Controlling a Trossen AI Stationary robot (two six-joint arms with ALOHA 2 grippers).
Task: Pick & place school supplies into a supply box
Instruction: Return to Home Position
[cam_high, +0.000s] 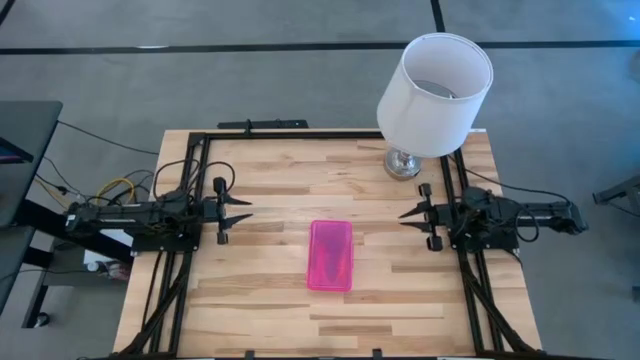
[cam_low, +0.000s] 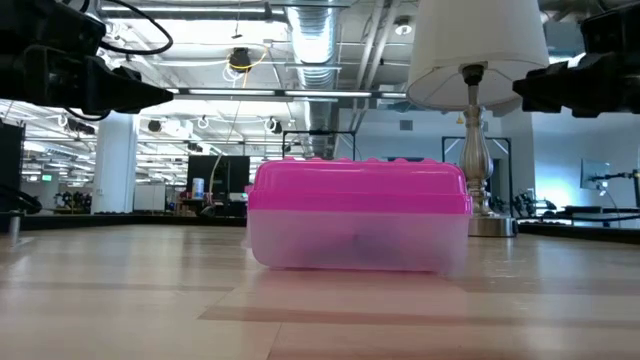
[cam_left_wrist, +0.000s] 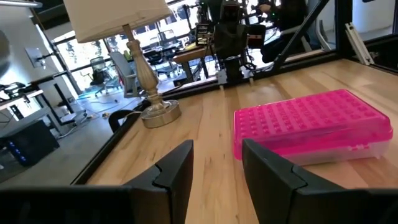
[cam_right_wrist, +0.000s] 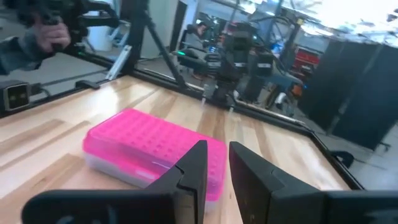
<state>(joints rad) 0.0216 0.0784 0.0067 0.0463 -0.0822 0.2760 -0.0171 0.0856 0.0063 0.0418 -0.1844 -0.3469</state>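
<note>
Box lies shut at the middle of the table, well apart from both hands. Left hand hangs over the table's left side with fingers spread; right hand hangs over the right side, fingers a narrow gap apart.

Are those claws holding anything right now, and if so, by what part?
Nothing. The left gripper and right gripper are empty, well clear of the closed supply box between them.

Supply box sits on table (lamp behind).
</note>
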